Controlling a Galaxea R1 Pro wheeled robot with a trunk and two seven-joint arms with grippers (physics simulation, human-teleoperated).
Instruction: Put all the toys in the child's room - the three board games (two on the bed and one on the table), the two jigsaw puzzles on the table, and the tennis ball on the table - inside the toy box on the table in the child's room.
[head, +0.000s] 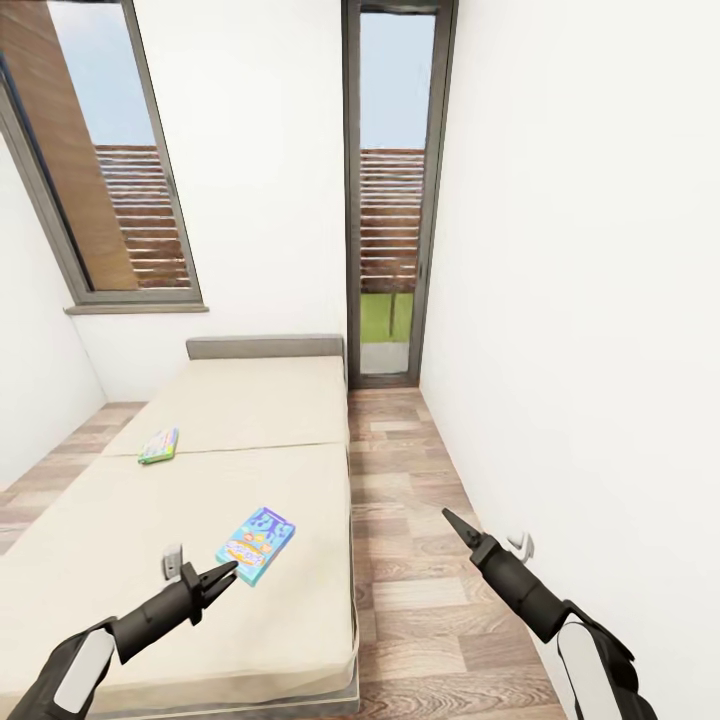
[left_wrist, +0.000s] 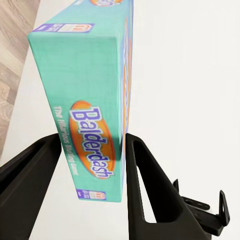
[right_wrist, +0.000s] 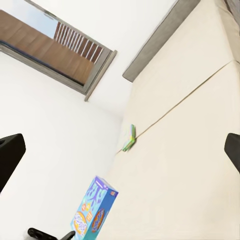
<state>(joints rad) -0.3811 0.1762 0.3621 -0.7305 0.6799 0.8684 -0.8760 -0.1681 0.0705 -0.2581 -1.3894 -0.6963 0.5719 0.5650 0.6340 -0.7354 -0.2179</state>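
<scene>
A light blue board game (head: 256, 543) is held in my left gripper, up above the beige bed (head: 250, 410). My left gripper (head: 225, 575) is at the box's near corner. In the left wrist view its fingers (left_wrist: 145, 170) press both sides of the box's narrow "Balderdash" end (left_wrist: 85, 100), shut on it. A green-edged board game (head: 159, 445) lies farther back on the left of the bed, also seen from the right wrist (right_wrist: 130, 137). My right gripper (head: 447, 515) hangs open over the floor right of the bed, its fingers wide apart (right_wrist: 124, 147).
A strip of wood-plank floor (head: 410, 560) runs between the bed and the white right wall (head: 580, 300). A tall glass door (head: 390, 200) stands at the far end, and a window (head: 110, 170) at the back left. The grey headboard (head: 265, 347) is against the far wall.
</scene>
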